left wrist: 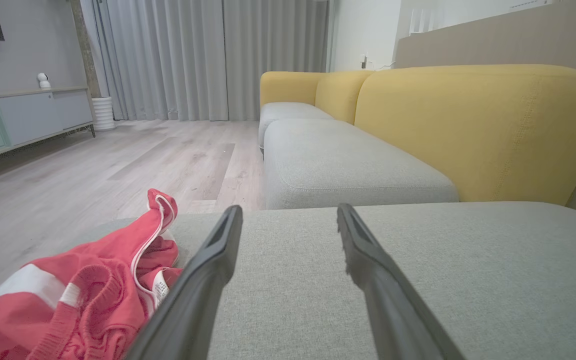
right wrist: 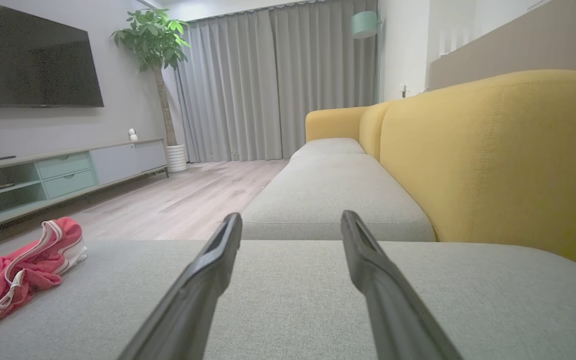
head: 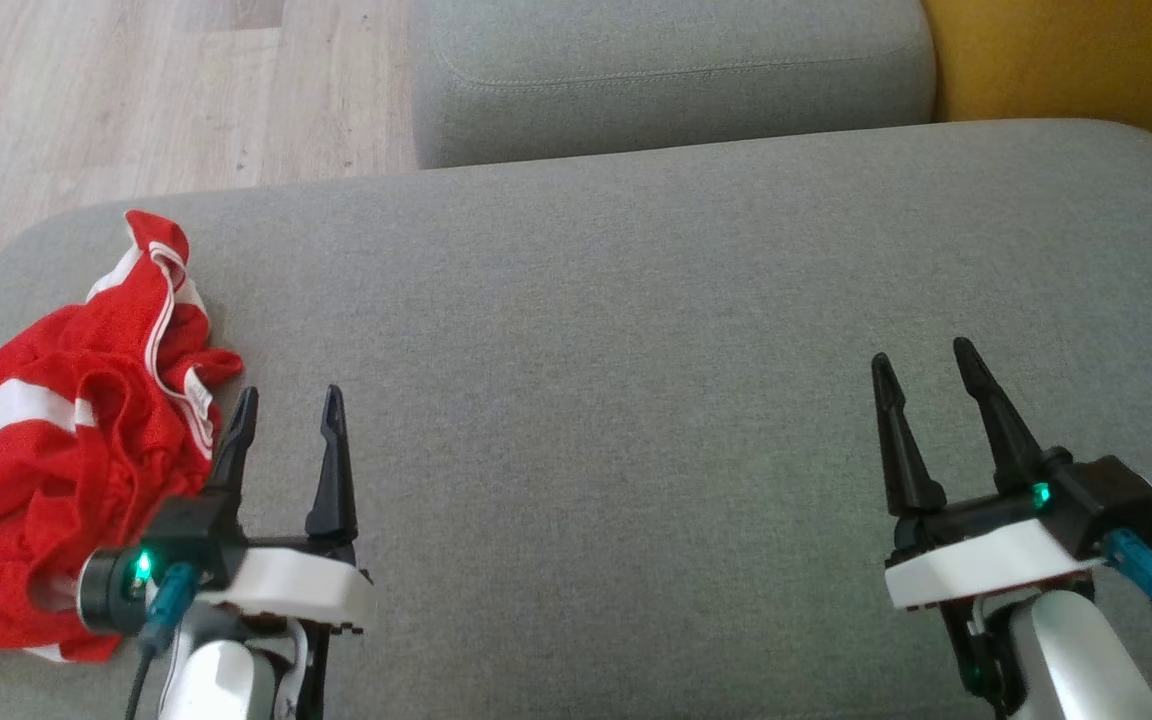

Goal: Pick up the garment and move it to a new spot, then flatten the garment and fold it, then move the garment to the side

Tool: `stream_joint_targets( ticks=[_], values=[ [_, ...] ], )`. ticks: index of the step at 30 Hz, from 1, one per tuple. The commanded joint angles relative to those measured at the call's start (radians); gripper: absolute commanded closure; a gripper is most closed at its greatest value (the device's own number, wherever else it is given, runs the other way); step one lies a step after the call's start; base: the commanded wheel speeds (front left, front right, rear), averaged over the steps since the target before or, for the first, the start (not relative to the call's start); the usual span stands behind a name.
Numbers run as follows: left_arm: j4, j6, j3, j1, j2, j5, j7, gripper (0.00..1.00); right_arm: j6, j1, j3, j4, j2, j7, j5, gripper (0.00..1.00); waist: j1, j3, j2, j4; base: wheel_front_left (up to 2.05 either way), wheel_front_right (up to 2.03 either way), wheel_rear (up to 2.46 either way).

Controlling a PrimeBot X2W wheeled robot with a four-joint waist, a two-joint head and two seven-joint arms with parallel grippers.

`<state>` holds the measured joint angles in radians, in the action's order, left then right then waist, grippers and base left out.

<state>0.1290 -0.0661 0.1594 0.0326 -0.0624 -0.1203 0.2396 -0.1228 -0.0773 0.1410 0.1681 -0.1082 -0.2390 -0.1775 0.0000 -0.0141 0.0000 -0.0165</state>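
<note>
From the head view I see the grey seat cushion (head: 586,350) spread across most of the frame. The garment (head: 66,440), red mesh with white stripes and trim, lies crumpled at the cushion's left end, close to its near edge. My left gripper (head: 291,392) sits over the cushion's left part, just beside the garment, its jaws spread wide with nothing between them. Its outer finger overlaps the edge of the red cloth from this angle; it may be brushing it, but I cannot tell. My right gripper (head: 921,352) is over the cushion's right part, well apart from the garment, jaws equally wide and empty. Past the cushion's far edge lie a second grey cushion (head: 666,80), pale wooden floor (head: 136,90) to its left, and a yellow backrest (head: 1066,60) at the far right corner.

In the left wrist view the two dark fingers (left wrist: 208,270) stand apart low over the cushion, with only bare grey fabric between them. The garment is heaped just beside the left finger, a white label showing among its folds.

In the right wrist view the fingers are again spread over bare cushion, and the garment lies away at the cushion's left end. Beyond the cushion I see a television (right wrist: 28,55), a potted plant (right wrist: 153,35) and grey curtains (right wrist: 268,85).
</note>
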Motion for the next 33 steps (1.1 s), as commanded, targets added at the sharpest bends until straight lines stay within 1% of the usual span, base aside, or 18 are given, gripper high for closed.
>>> stream_joint_targets(
  ticks=[1,4,10,24,33],
  values=[
    [-0.04,-0.006,-0.022,0.067,-0.014,0.038,0.016,0.0,-0.008,-0.061,0.019,-0.042,0.001,-0.017,0.039,0.0,0.0,0.0,0.0,-0.001,0.0,0.0,0.0],
    [-0.039,-0.006,-0.022,0.068,-0.013,0.061,0.022,0.0,-0.008,-0.063,0.02,-0.043,0.002,-0.023,0.063,0.0,0.0,0.0,0.0,-0.001,0.0,0.0,0.0],
    [-0.027,0.002,-0.03,0.069,-0.007,0.054,0.022,0.0,-0.008,-0.064,0.011,-0.038,0.007,-0.023,0.062,0.0,0.0,0.002,0.0,-0.004,0.0,0.0,0.0],
    [-0.01,0.013,-0.046,0.072,0.004,0.045,0.022,0.0,-0.008,-0.061,0.009,-0.032,0.011,-0.023,0.052,0.0,0.0,0.003,0.0,-0.005,0.0,0.0,0.0],
    [0.0,0.019,-0.056,0.074,0.008,0.038,0.022,0.0,-0.008,-0.063,0.014,0.006,0.013,-0.023,0.02,0.0,0.0,0.004,0.0,-0.001,0.0,0.0,0.0]
  ],
)
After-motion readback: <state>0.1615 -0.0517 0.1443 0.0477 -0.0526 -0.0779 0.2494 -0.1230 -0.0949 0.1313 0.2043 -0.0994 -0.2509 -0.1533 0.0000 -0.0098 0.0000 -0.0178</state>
